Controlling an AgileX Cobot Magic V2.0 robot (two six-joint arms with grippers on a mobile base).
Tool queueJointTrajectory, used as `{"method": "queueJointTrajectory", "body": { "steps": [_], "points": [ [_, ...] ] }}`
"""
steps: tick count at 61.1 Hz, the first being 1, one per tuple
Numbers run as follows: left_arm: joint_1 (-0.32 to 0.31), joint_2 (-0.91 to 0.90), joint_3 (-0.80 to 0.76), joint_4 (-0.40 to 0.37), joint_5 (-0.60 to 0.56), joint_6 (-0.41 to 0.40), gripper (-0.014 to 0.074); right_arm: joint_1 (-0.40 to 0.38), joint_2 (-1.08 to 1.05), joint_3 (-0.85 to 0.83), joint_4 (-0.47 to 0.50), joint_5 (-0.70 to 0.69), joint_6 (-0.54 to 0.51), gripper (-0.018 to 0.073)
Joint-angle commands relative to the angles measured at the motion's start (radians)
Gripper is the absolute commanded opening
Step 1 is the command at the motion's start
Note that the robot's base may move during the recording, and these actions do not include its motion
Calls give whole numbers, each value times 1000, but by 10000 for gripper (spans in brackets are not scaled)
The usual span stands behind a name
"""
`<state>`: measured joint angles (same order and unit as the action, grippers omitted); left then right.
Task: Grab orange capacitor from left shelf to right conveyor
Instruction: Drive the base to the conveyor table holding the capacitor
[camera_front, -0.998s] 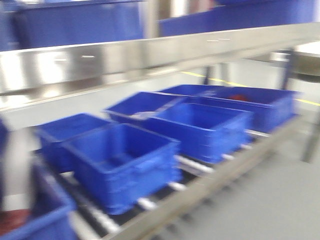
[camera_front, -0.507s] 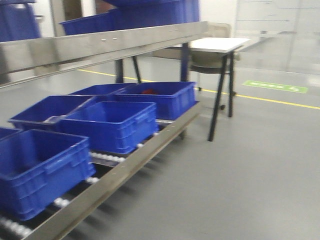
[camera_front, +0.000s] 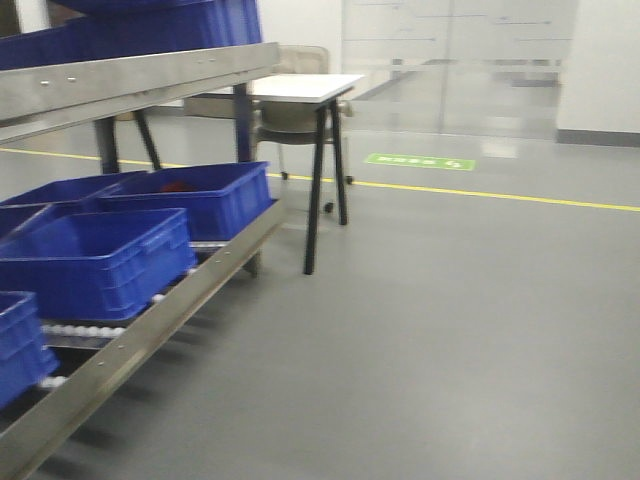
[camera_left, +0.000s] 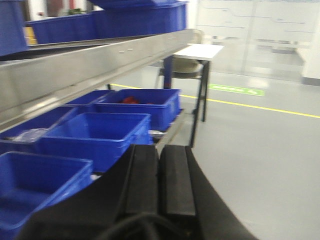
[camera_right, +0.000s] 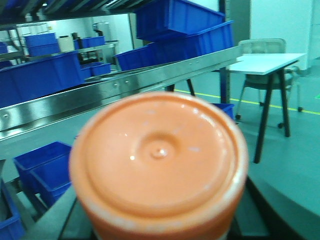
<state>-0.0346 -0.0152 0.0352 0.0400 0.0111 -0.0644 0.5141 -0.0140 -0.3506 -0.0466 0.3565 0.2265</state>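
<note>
We see the orange capacitor (camera_right: 159, 165) very close in the right wrist view. Its top is a smooth, round orange disc with a raised ring and a tiny dimple in the middle, and it is a bit shiny. Most of its side is hidden from us. It is up in the air in front of the left shelf (camera_right: 125, 87), not on it. The right claw (camera_right: 160, 227) holds it tight, and only dark bits of the claw peek out low on both sides.

The left claw (camera_left: 159, 175) is closed on nothing, its two black rubbery pads pressed together.

The shelf has a long, shiny steel lip. Under it stand boxy blue plastic bins (camera_front: 95, 260) on little white rollers (camera_front: 85, 330). The floor (camera_front: 450, 330) is smooth and grey with a yellow line (camera_front: 500, 195).

Half a second ago the shelf and bins filled more of the front view. Now they have slid left, the white table (camera_front: 300, 88) too, and more floor shows.
</note>
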Motion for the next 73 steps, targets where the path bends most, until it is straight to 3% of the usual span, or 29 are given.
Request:
{"method": "queueJointTrajectory", "body": {
  "steps": [1, 73],
  "points": [
    [0, -7, 22, -2, -91, -6, -126, 0, -9, -27, -5, -91, -3, 54],
    [0, -7, 22, -2, -91, -6, -126, 0, -9, -27, -5, -91, -3, 54]
  ]
}}
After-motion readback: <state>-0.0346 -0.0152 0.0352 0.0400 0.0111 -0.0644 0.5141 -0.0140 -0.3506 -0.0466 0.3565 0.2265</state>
